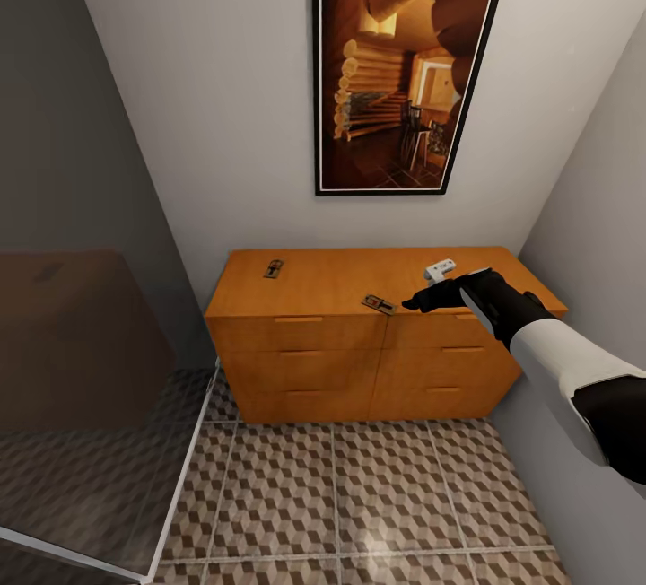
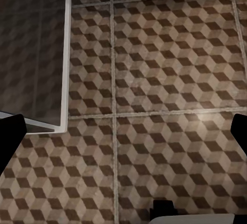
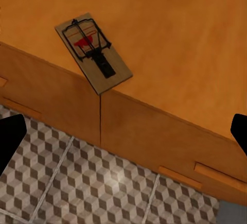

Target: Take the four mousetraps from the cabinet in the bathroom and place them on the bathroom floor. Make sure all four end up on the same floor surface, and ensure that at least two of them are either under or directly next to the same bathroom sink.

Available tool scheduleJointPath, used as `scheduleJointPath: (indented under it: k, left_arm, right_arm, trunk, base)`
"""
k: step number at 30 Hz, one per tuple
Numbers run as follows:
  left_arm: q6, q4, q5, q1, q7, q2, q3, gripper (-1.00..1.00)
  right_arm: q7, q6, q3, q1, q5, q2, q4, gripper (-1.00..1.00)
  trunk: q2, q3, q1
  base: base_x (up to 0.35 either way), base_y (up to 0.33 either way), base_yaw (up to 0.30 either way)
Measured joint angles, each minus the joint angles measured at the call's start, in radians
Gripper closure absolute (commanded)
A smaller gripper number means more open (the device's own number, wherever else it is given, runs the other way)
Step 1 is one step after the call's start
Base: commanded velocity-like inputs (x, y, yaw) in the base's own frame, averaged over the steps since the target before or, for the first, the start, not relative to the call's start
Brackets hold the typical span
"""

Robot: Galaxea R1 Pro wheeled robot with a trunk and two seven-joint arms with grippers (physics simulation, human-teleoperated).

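Observation:
The orange-brown cabinet (image 1: 323,284) stands against the back wall. One mousetrap (image 1: 274,268) lies flat at the top's back left. A second mousetrap (image 1: 378,304) rests at the front edge of the top; in the right wrist view this mousetrap (image 3: 92,53) has one corner just over the edge, above the seam between drawer columns. My right gripper (image 1: 414,303) hovers just right of it, open and empty (image 3: 123,136). My left gripper (image 2: 123,131) is open and empty over the cube-patterned bathroom floor (image 2: 170,80). The bathroom sink is out of view.
A small pale camera mount sits on my right wrist. A glass shower screen (image 1: 81,406) with a pale frame (image 2: 66,54) borders the floor on the left. Grey walls close in at the right, and a framed picture (image 1: 404,65) hangs above the cabinet.

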Motion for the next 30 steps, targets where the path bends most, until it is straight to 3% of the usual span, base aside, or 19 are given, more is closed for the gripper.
scheduleJointPath:
  k: [30]
  left_arm:
    - [0.000, 0.000, 0.000, 0.000, 0.000, 0.000, 0.000, -1.00]
  right_arm:
    - [0.008, 0.000, -0.002, 0.000, -0.005, 0.002, -0.001, -1.00]
  trunk:
    - [0.000, 0.000, 0.000]
  base:
    - [0.030, 0.000, 0.000]
